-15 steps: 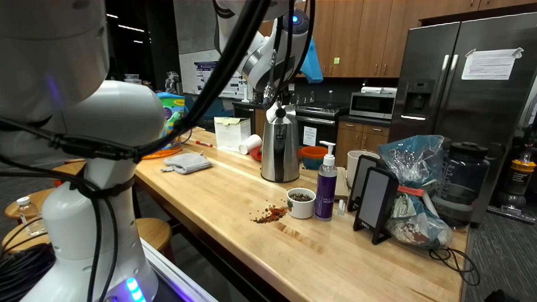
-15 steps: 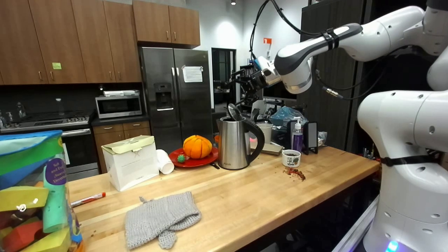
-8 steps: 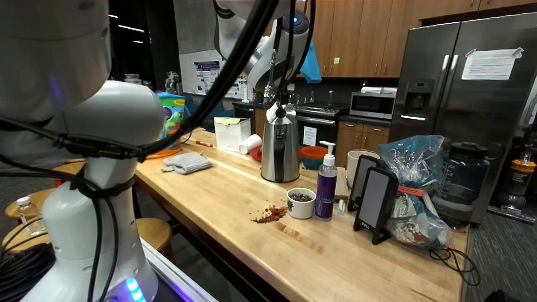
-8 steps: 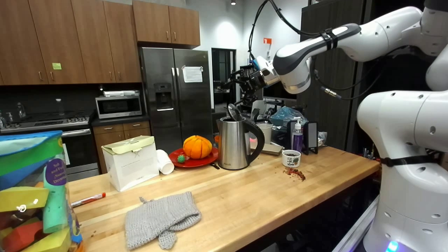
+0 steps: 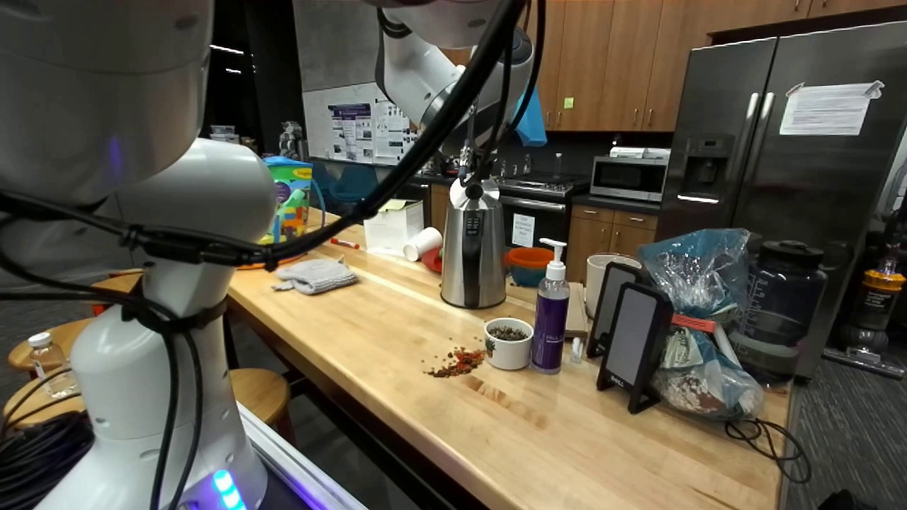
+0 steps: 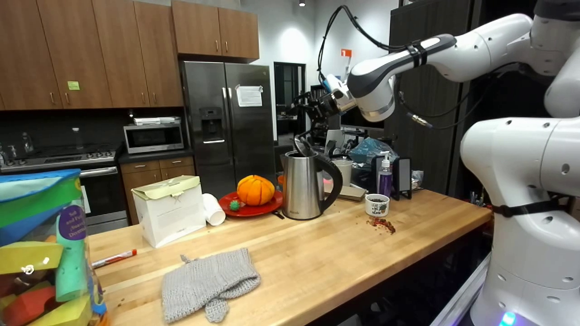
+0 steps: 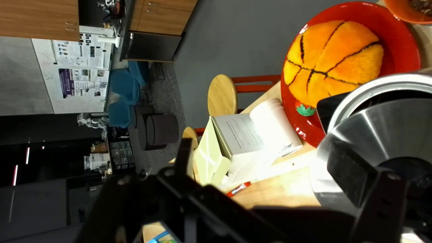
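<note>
A steel kettle with a black handle stands upright on the wooden counter, visible in both exterior views. Its lid is tilted up from the rim. Just above the lid is my gripper, its lower finger right by the lid; contact cannot be made out. In the wrist view my gripper stands wide open with nothing held. There one finger overlaps the kettle lid, while the opposite finger lies far off, in front of the white box. Cables and the arm hide the gripper in an exterior view.
Beside the kettle lie a red plate with a plush pumpkin, a white cup and a white box. A bowl, a purple pump bottle, spilled bits and a grey knit mitt share the counter.
The arm has shifted forward, away from its base, and the gripper has stayed at about the same height, its lower finger closer to the kettle lid. The kettle body has stayed in place.
</note>
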Controlling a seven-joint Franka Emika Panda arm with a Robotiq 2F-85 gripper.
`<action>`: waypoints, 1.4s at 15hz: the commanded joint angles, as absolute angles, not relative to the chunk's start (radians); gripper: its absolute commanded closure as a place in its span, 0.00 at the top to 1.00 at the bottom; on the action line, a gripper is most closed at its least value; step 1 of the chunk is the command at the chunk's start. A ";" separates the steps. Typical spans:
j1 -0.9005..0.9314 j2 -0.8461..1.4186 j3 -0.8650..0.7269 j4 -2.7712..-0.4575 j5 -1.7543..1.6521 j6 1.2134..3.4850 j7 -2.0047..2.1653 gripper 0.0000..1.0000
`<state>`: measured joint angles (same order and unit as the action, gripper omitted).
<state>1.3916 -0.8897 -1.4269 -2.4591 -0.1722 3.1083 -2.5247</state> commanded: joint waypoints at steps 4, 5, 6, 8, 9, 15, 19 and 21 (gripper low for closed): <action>1.486 -0.850 -1.504 -2.371 -0.175 3.067 -2.464 1.00; 1.495 -0.848 -1.513 -2.363 -0.177 3.062 -2.458 1.00; 1.501 -0.844 -1.520 -2.357 -0.177 3.056 -2.451 1.00; 1.513 -0.831 -1.533 -2.347 -0.180 3.052 -2.439 1.00; 1.519 -0.823 -1.540 -2.344 -0.180 3.051 -2.434 1.00; 1.573 -0.748 -1.595 -2.328 -0.183 3.043 -2.394 1.00; 1.622 -0.690 -1.636 -2.319 -0.187 3.038 -2.368 1.00; 1.638 -0.659 -1.647 -2.311 -0.189 3.033 -2.352 1.00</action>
